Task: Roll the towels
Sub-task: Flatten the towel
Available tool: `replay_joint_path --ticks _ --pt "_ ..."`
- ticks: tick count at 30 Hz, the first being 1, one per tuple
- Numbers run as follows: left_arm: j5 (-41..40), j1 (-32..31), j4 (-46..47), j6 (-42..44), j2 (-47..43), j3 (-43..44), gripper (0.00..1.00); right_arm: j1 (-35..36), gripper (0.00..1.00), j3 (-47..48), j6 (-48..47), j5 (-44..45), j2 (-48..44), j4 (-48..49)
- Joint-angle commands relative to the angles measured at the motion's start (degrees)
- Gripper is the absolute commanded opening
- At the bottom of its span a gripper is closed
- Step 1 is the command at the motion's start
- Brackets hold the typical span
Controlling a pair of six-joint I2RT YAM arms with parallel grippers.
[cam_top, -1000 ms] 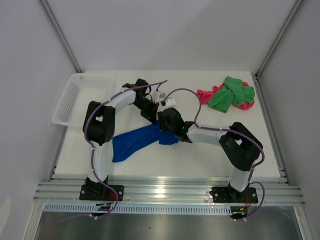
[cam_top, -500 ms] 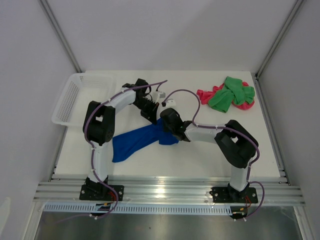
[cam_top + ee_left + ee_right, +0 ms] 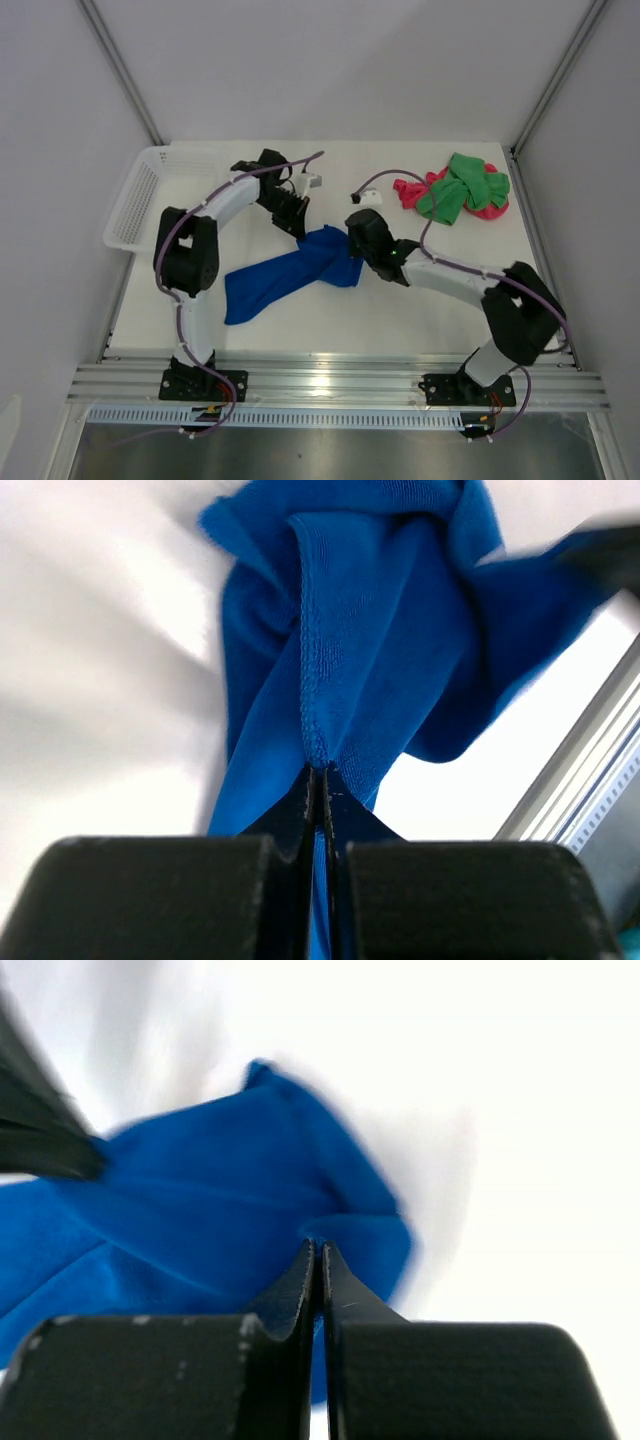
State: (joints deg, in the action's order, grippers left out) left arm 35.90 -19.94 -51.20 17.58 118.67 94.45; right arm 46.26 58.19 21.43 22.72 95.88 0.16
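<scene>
The royal blue towel (image 3: 285, 277) lies bunched in a diagonal strip at the table's middle, its upper right end lifted. My left gripper (image 3: 302, 230) is shut on a hemmed corner of that end; the left wrist view shows the blue towel (image 3: 380, 630) hanging from the closed left gripper (image 3: 320, 770). My right gripper (image 3: 353, 252) is shut on a neighbouring fold, and the right wrist view shows the blue towel (image 3: 200, 1200) pinched at the right gripper (image 3: 318, 1247). The green towel (image 3: 460, 190) lies crumpled on the pink-red towel (image 3: 408, 190) at the back right.
A white mesh basket (image 3: 140, 195) stands at the table's back left edge. The aluminium rail (image 3: 330, 385) runs along the near edge with both arm bases on it. White walls enclose the table on three sides.
My right gripper has shut on the blue towel. Both grippers moved toward the back, the right one also rightward, drawing the towel's upper end apart and up.
</scene>
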Motion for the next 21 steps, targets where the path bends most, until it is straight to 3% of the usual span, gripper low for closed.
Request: replay_joint_path --ticks 1,6,9,17,21 --pt "-0.2 4.0 -1.8 0.0 -10.1 0.6 0.01 -3.5 0.00 -2.4 0.6 2.7 -12.4 -5.3" --pt "-0.4 7.2 -5.5 0.6 -21.3 1.0 0.01 -8.4 0.00 -1.2 -3.5 0.7 -30.4 -12.5" --pt "-1.6 7.3 -9.0 1.2 -29.4 3.1 0.01 -7.9 0.00 4.4 -6.6 0.5 -36.2 -18.3" --pt "-5.1 7.3 -18.8 -0.5 -46.3 13.1 0.01 -1.5 0.00 24.8 -13.6 -2.0 -37.6 -30.9" --pt "-8.6 7.3 -20.1 -1.0 -49.9 18.8 0.01 -0.1 0.00 34.2 -15.3 -3.4 -35.6 -33.7"
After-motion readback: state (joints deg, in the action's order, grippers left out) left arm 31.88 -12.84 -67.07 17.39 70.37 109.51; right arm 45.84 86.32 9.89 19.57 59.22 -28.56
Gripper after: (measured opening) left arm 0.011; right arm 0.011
